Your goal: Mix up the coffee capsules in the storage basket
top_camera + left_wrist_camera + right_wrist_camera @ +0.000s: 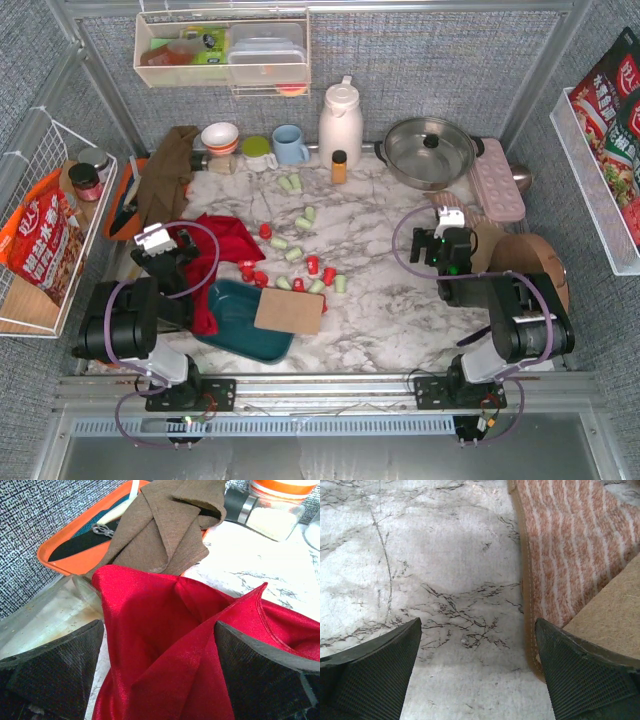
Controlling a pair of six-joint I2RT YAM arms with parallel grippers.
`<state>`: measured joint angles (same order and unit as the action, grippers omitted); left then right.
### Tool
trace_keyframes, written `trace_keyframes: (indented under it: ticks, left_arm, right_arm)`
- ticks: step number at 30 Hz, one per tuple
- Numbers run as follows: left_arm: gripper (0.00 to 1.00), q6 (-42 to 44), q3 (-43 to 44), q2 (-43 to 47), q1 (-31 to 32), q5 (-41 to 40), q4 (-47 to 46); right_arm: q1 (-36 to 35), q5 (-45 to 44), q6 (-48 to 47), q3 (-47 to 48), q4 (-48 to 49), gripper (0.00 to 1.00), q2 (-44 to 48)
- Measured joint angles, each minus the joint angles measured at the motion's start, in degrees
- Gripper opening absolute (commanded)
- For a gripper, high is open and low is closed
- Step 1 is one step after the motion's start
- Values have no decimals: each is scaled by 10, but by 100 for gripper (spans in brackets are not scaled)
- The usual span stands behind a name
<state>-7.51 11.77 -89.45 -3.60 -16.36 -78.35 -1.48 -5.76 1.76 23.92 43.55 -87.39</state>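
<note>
Marble tabletop (400, 290), red and mint capsules (293, 254) beside teal basket (232, 318), left tool (159, 627) and right tool (477, 622) spread, empty

Black arms (130, 320) trail purple cables (214, 252); left pincer (159, 625) and right pincer (477, 622) show cross-hatched fingers (375, 675).

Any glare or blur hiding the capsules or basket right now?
Top external: sharp, evenly lit, capsules clear; a brown card covers part of the basket. Left wrist: red cloth fills it, slight sheen. Right wrist: mild bright patch on marble tabletop.

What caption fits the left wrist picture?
Left gripper open above a red cloth, brown cloth and orange tray behind.
</note>
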Motion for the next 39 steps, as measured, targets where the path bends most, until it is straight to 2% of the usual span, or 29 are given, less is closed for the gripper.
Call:
trace_keyframes:
  ticks: [39]
  left_arm:
    - [99, 0, 0, 0, 0, 5, 0]
  right_arm:
    - [3, -13, 1, -1, 0, 99, 0]
